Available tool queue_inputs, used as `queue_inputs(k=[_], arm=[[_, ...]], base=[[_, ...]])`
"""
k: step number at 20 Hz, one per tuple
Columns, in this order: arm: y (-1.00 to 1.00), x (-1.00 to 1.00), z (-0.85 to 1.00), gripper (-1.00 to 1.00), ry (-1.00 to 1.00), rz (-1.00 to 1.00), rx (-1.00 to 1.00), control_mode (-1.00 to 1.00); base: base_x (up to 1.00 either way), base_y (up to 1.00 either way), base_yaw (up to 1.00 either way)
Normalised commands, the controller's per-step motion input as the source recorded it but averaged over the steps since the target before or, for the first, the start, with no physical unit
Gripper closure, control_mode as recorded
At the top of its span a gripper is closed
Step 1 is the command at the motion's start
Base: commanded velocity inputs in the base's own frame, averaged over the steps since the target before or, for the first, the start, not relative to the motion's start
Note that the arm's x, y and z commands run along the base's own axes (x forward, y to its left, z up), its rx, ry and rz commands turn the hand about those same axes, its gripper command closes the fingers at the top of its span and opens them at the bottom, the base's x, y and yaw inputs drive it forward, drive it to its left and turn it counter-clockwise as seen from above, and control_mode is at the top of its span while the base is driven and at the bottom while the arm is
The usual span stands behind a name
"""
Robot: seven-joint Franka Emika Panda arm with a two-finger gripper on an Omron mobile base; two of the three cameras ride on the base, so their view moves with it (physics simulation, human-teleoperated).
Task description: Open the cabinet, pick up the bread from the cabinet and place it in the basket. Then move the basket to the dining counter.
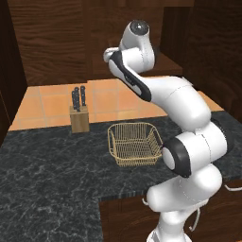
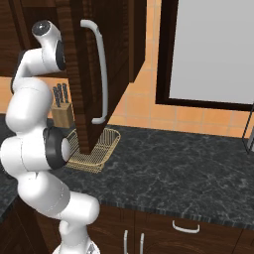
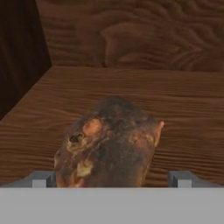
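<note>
In the hand view the bread [image 3: 107,144], a small dark brown crusty loaf, lies on the wooden shelf [image 3: 183,100] inside the cabinet. My gripper [image 3: 113,178] is open, one fingertip on each side of the loaf's near end, with a small gap on the right. The cabinet door [image 2: 84,74] stands swung open, its long silver bar handle [image 2: 102,69] facing the right base camera. The golden wire basket [image 1: 134,144] [image 2: 96,149] sits empty on the black counter below the cabinet. My arm reaches up into the cabinet.
A wooden knife block [image 1: 79,116] [image 2: 62,111] stands on the black speckled counter [image 1: 47,165] left of the basket. A framed pale panel [image 2: 213,49] fills the wall at right. Low cabinet handles [image 2: 186,228] sit under the counter edge.
</note>
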Motion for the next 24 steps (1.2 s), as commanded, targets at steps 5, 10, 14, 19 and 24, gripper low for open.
queue_inputs(k=[5, 10, 14, 19, 24], arm=[[0.01, 0.35, 0.00, -1.00, 0.00, 0.00, 0.00, -1.00], [0.01, 0.12, 0.00, 1.00, 0.00, 0.00, 0.00, -1.00], [0.00, 0.01, -0.02, 1.00, -0.09, 0.00, 0.00, -1.00], [0.00, 0.00, -0.08, 1.00, -0.15, 0.00, 0.00, -1.00], [0.00, -0.25, -0.03, 1.00, -0.26, 0.00, 0.00, -1.00]], base=[[0.00, 0.00, 0.00], [0.00, 0.00, 0.00], [0.00, 0.00, 0.00], [0.00, 0.00, 0.00], [0.00, 0.00, 0.00]])
